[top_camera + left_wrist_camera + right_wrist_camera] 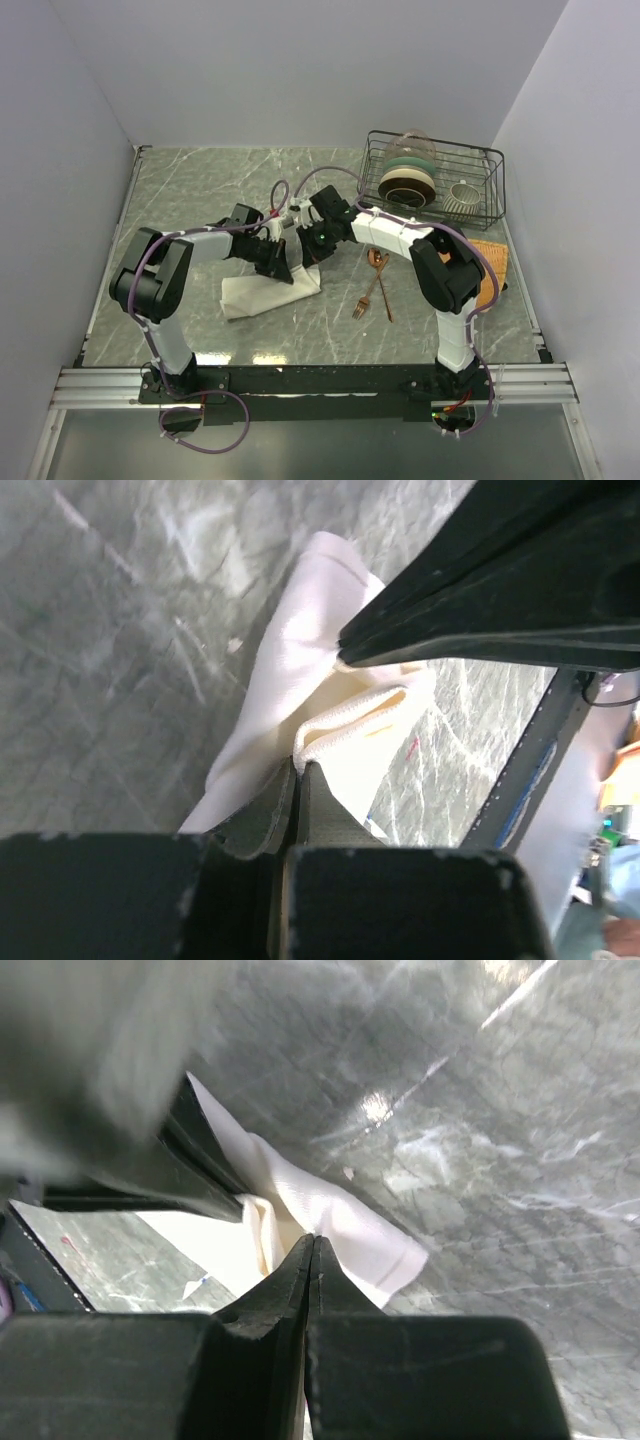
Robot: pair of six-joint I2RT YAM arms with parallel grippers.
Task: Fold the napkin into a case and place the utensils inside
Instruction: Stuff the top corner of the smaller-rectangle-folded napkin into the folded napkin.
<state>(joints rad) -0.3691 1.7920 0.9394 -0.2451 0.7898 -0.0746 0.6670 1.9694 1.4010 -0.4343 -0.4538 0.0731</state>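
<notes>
The cream-white napkin (262, 292) lies partly folded and bunched on the marble table, left of centre. My left gripper (283, 264) is shut on a folded hem of the napkin (300, 650), its jaws pinched together at the cloth (298, 766). My right gripper (312, 250) is shut on the napkin's edge (345, 1225) right beside it, jaw tips closed (313, 1239). The two grippers almost touch above the napkin's right end. The copper fork (366, 299) and spoon (379, 262) lie crossed on the table to the right of the napkin, apart from it.
A black wire dish rack (493, 172) holding plates, a glass bowl and a white cup stands at the back right. An orange woven mat (492, 262) lies at the right edge behind the right arm. Grey walls close in three sides.
</notes>
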